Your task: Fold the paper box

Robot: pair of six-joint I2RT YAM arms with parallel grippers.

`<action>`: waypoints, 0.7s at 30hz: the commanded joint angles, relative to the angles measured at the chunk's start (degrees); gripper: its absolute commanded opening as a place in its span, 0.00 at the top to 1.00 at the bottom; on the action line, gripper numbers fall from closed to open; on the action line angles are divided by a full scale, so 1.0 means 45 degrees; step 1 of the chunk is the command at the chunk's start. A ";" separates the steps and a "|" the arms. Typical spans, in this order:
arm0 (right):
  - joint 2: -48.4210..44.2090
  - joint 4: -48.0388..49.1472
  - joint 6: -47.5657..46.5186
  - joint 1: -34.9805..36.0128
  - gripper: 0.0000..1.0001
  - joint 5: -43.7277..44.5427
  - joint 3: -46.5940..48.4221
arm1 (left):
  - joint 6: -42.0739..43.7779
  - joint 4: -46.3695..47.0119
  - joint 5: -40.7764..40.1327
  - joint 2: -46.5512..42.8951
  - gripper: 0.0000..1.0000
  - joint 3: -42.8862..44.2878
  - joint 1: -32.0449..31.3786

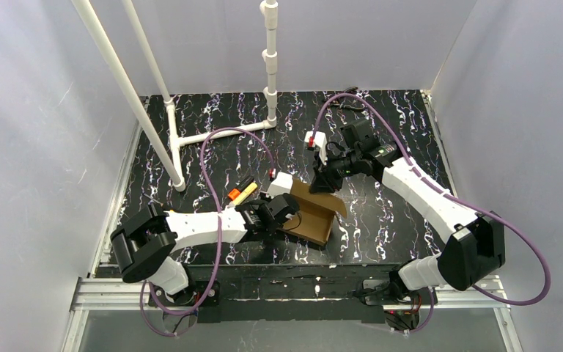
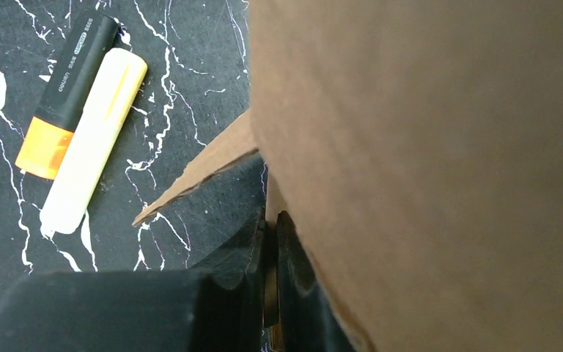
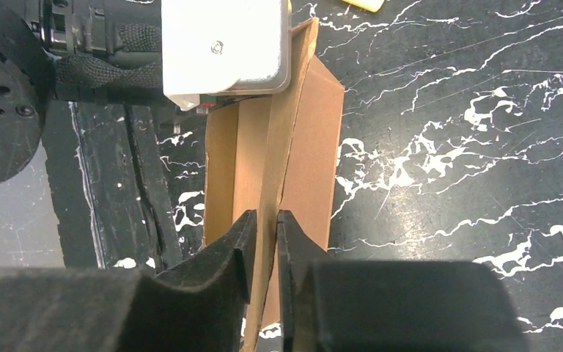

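The paper box (image 1: 317,217) is brown cardboard, partly formed, lying open-topped near the table's front middle. My left gripper (image 1: 287,214) reaches it from the left. In the left wrist view this gripper (image 2: 271,229) is shut on a thin cardboard wall, and the box (image 2: 425,147) fills the right of the view. My right gripper (image 1: 322,183) comes down at the box's far end. Its jaws (image 3: 266,224) straddle an upright flap of the box (image 3: 315,139) and stand slightly apart, wider than the sheet, so they are open.
An orange-tipped black marker (image 2: 66,81) and a pale yellow stick (image 2: 95,139) lie side by side just left of the box, next to the left gripper. A white pipe frame (image 1: 190,136) stands at the back left. Grey walls enclose the black marbled table (image 1: 381,132).
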 commanded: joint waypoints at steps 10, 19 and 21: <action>0.0067 0.0218 0.0007 0.0117 0.72 -0.0111 -0.0015 | -0.0173 -0.0276 -0.1306 0.0236 0.62 0.0182 -0.0037; 0.0119 0.0139 -0.0069 0.0117 0.72 -0.0079 0.0018 | 0.0484 0.0659 -0.0736 0.0213 0.63 0.0002 0.0031; 0.0125 0.0135 -0.0082 0.0118 0.72 -0.0082 0.0043 | 0.0480 0.0876 -0.0477 0.0265 0.65 -0.0059 0.0041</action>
